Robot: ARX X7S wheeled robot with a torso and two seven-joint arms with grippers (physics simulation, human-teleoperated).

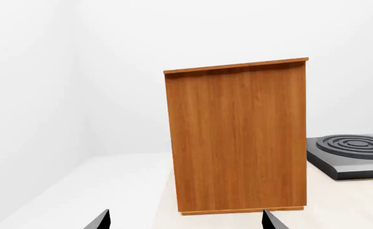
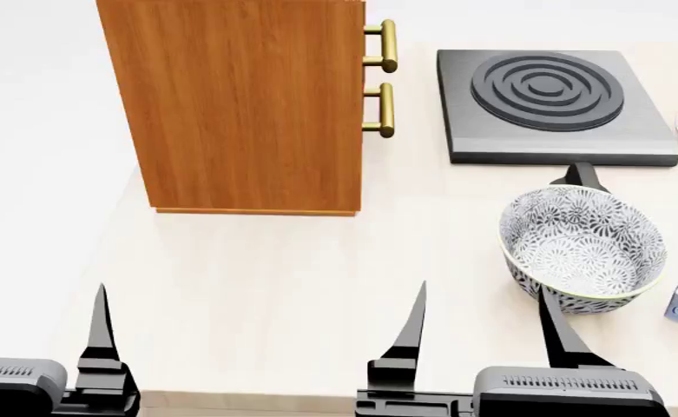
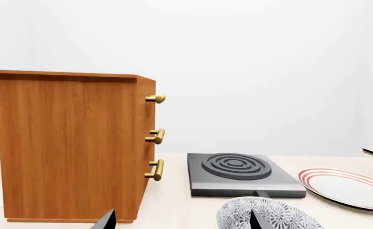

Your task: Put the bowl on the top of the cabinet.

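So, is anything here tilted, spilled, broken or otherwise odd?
Nothing stands out. The cabinet stands upright, the bowl sits upright and empty on the table just in front of the burner, and a plate lies flat to the right. No spill or damage shows. Both tools are open and hold nothing.

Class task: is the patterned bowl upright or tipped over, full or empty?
Upright and empty: the bowl sits rim-up on the table, its patterned inside bare.
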